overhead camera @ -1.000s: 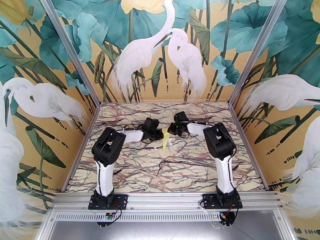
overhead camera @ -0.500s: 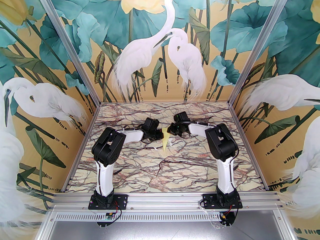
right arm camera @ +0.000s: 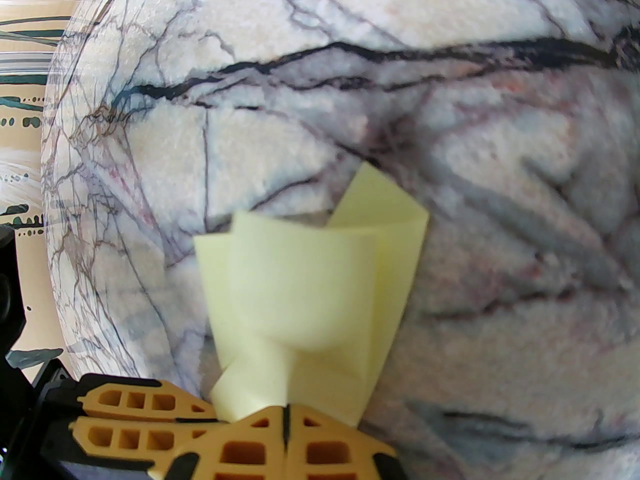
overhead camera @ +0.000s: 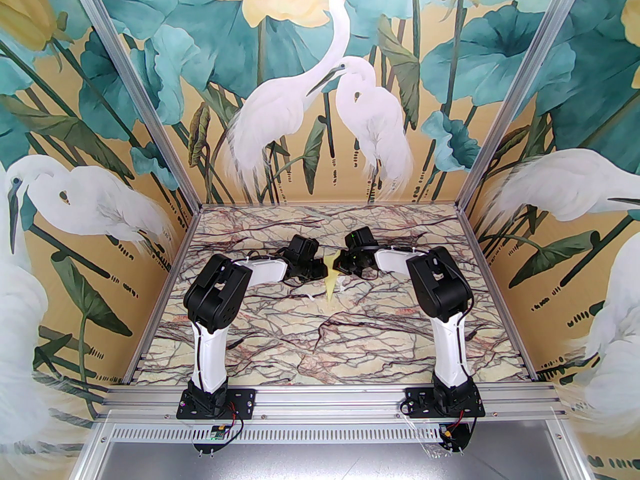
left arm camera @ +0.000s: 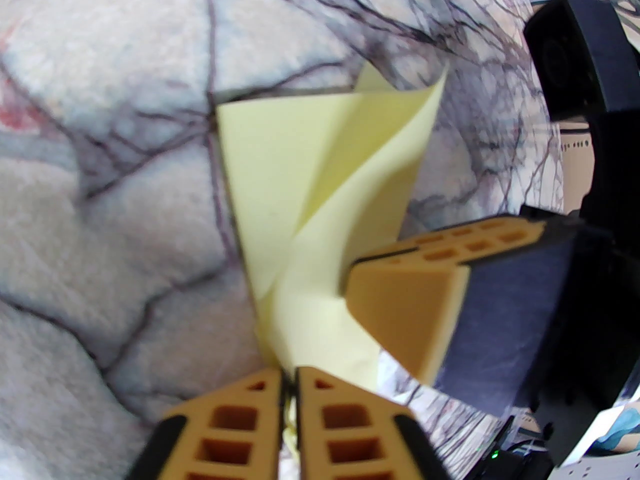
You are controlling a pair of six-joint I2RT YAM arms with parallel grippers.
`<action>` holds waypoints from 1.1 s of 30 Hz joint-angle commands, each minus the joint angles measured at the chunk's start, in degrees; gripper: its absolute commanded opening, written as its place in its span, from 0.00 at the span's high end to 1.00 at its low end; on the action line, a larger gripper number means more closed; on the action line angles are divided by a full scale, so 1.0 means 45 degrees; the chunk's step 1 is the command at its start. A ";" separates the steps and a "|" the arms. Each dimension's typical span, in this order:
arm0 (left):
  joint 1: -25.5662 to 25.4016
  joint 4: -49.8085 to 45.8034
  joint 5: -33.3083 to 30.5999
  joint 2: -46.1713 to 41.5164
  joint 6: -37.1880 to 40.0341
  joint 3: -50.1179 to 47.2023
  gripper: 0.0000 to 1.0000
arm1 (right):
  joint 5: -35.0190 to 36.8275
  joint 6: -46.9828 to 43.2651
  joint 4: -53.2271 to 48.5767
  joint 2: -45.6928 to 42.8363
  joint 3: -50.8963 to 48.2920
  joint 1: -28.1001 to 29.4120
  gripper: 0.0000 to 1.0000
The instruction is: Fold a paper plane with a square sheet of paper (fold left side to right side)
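Pale yellow paper plane [overhead camera: 330, 280], orange-and-black left end effector [left arm camera: 289, 375], cream marble-patterned table [overhead camera: 300, 338] with dark veins.

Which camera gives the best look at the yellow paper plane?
The left wrist view: the paper plane is large there, its creases and layered flaps plain. The right wrist view shows it close too, but a blurred, curled flap covers part. The top external view shows its whole narrow outline, small.

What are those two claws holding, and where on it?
Both hold the yellow paper plane: the left gripper and the right gripper each pinch its wide back end, one from each side; its pointed tip is ungripped.
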 commanded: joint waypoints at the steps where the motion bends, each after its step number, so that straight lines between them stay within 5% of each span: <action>1: -0.0052 -0.0962 -0.0661 -0.1331 0.0223 0.0130 0.78 | 0.0523 -0.0066 -0.0451 0.0427 -0.0377 -0.0056 1.00; 9: -0.0493 0.1322 0.0899 -0.2493 -0.1522 -0.1371 0.95 | 0.0552 -0.0086 -0.0389 0.0317 -0.0477 -0.0055 1.00; 33: -0.1340 0.2886 0.1141 -0.0984 -0.2204 -0.2925 0.95 | 0.0520 0.0046 -0.0209 0.0561 -0.0475 -0.0048 1.00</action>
